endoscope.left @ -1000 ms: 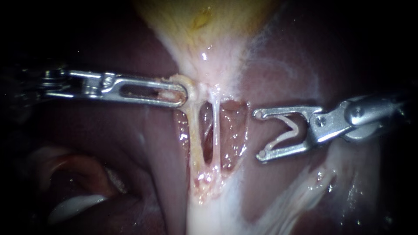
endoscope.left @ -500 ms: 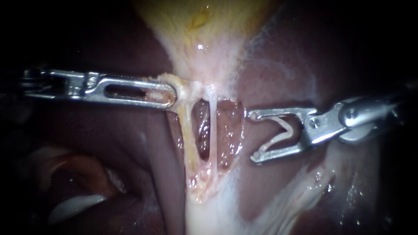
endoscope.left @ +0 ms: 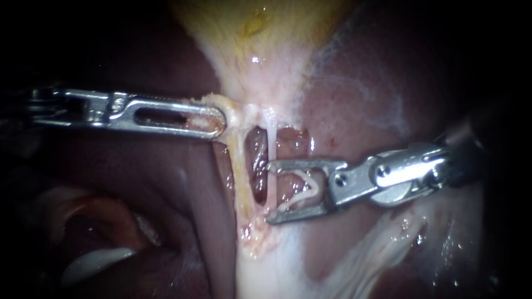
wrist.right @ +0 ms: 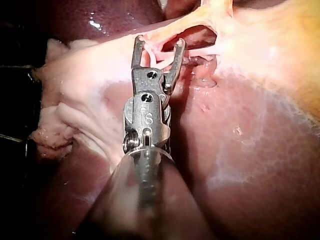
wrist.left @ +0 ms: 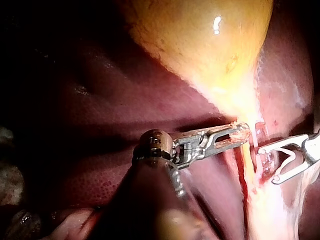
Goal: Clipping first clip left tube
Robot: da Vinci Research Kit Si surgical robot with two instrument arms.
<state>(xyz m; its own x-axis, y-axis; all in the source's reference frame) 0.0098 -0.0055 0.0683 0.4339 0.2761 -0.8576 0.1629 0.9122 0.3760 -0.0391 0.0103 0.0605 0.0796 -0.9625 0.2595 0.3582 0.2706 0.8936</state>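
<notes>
Two tubes run down from the gallbladder (endoscope.left: 260,33) neck: a yellowish left tube (endoscope.left: 239,171) and a thin white right tube (endoscope.left: 272,141). My left instrument (endoscope.left: 221,120) is shut on a tag of tissue at the neck and holds it to the left; the left wrist view shows the same grip by my left instrument (wrist.left: 241,132). My right instrument (endoscope.left: 270,192) is open, with a white clip (endoscope.left: 303,191) seated inside. Its jaw tips reach the thin white tube, short of the yellowish one. In the right wrist view my right instrument (wrist.right: 160,42) lies crosswise to a pale strand.
Dark red liver (endoscope.left: 366,111) surrounds the opened window behind the tubes. Pale fatty tissue (endoscope.left: 266,271) spreads below the tubes and toward the lower right. A pink fold (endoscope.left: 94,221) lies at the lower left.
My right instrument has moved left and slightly down, from over the liver to the thin white tube. My left instrument first drew the neck tissue a little to the left, then held still.
</notes>
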